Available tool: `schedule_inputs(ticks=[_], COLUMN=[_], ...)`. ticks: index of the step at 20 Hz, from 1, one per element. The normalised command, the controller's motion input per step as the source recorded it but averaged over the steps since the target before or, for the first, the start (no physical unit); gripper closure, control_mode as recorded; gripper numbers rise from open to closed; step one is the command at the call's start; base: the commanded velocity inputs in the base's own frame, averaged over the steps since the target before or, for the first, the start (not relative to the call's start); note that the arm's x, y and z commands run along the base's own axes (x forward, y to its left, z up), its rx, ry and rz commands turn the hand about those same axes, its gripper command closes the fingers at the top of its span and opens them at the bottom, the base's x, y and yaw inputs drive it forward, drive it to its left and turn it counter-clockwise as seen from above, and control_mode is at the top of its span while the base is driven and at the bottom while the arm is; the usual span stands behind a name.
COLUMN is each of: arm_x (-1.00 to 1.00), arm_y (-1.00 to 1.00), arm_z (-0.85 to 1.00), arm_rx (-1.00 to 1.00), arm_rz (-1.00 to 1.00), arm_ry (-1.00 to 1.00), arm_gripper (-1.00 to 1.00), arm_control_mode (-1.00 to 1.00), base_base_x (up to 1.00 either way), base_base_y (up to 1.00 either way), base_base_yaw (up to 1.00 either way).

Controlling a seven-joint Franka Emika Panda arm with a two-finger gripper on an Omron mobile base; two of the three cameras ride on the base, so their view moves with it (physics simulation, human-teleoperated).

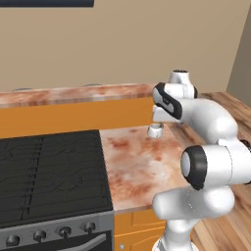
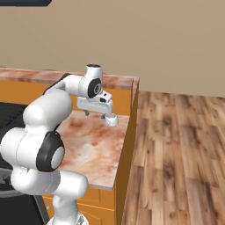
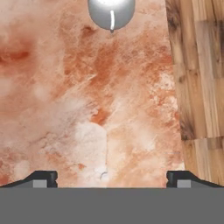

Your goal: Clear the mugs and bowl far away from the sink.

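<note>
My gripper (image 3: 112,177) hangs open over the reddish marbled counter (image 3: 65,109), its two dark fingertips set wide apart with nothing between them. In the right base view the gripper (image 2: 96,113) sits low above the counter's far right corner. A small white-grey cup (image 3: 111,13) stands upright on the counter just ahead of the fingers, apart from them; the same cup (image 1: 155,130) (image 2: 110,119) appears beside the hand in both base views. The red mug, the bowl and the sink are out of view.
A black stove top (image 1: 49,171) with knobs adjoins the counter on the left. An orange raised ledge (image 1: 73,115) backs the counter. The counter's right edge (image 2: 127,132) drops to wooden floor (image 2: 176,145).
</note>
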Motion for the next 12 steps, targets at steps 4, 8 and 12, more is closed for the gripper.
schedule_inputs(ticks=[4,8,12], arm_x=[-0.73,-0.66,-0.53], arm_y=[0.04,0.00,0.11], arm_z=[0.19,0.14,0.05], arm_rx=[0.00,0.00,0.00], arm_rz=[0.00,0.00,0.00], arm_ry=[0.00,0.00,0.00], arm_gripper=[-1.00,-1.00,-1.00], arm_control_mode=[-1.00,-1.00,-1.00], base_base_x=[0.00,0.00,0.00], base_base_y=[0.00,0.00,0.00], base_base_yaw=[0.00,0.00,0.00])
